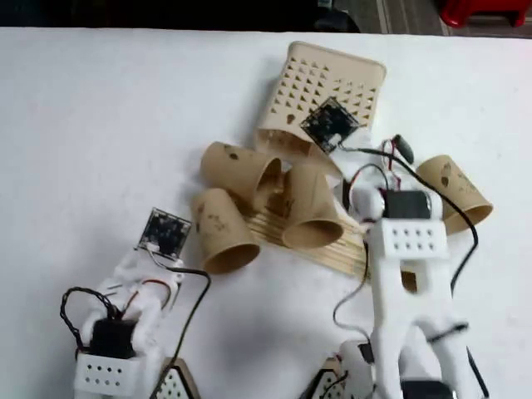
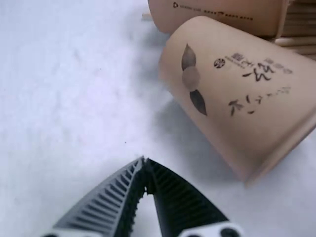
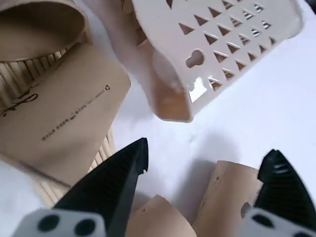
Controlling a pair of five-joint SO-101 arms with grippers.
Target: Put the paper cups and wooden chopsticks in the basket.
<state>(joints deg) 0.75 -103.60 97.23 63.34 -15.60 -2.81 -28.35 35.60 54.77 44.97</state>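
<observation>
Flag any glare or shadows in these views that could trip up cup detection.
High view: light looks even, white table bright, only faint shadows beside the cups. Left wrist view: the nearest cup throws a soft grey shadow onto the table. Right wrist view: a small glare patch on the basket wall near its keyhole slot, and shade under the basket's corner.

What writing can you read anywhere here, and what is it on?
Front cup: dark brush-style characters and a small round mark, not legible.
Cup behind it: a row of tiny print, too small to read.
Centre cup: a row of tiny print, too small to read.
Basket: no text.
</observation>
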